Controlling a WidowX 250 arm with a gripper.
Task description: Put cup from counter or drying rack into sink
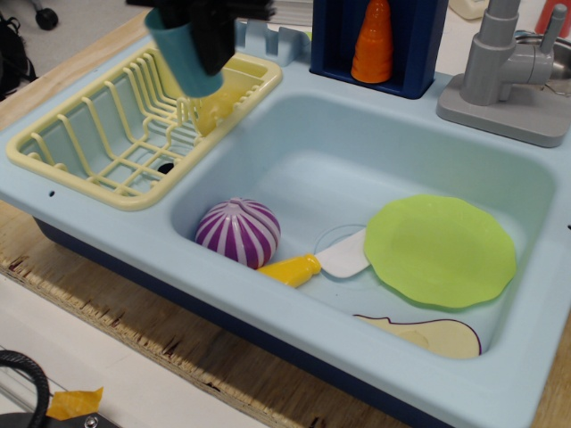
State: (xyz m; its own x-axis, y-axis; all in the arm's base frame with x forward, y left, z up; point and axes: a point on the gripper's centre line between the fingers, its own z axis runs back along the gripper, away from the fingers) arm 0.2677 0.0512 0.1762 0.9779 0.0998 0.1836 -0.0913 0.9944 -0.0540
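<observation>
My black gripper (pixel 203 36) is at the top left, shut on the teal-blue cup (pixel 179 55). It holds the cup tilted in the air above the right end of the pale yellow drying rack (pixel 98 143). The cup hangs clear of the rack's prongs. The light blue sink (pixel 294 152) lies to the right and below, set in the light blue counter (pixel 107 227). Most of the gripper is cut off by the top edge.
The sink holds a purple striped ball (pixel 238 232), a yellow-handled spatula (pixel 317 261), a green plate (pixel 439 251) and a cream slice (pixel 433 335). An orange cone (pixel 373 42) stands in a dark blue holder behind; a grey tap (pixel 504 71) sits at right.
</observation>
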